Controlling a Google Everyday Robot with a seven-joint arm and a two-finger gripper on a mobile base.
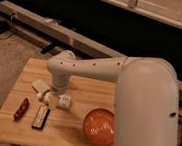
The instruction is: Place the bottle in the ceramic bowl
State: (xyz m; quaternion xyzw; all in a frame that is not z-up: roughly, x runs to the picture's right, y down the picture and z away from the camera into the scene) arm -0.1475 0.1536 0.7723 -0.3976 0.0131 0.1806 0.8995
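The ceramic bowl (100,127) is glossy orange-red and sits on the wooden table (85,89) at the front right. My gripper (50,98) hangs from the white arm, low over the left-middle of the table, well left of the bowl. A small whitish object (65,102) lies right beside the gripper on its right; it may be the bottle, but I cannot tell. Another pale object (40,86) lies just behind and left of the gripper. The gripper's tip is partly hidden by the wrist.
A red oblong item (20,108) and a dark flat bar (41,117) lie near the table's front left. My large white arm covers the right side of the view. A long rail (50,27) runs behind the table.
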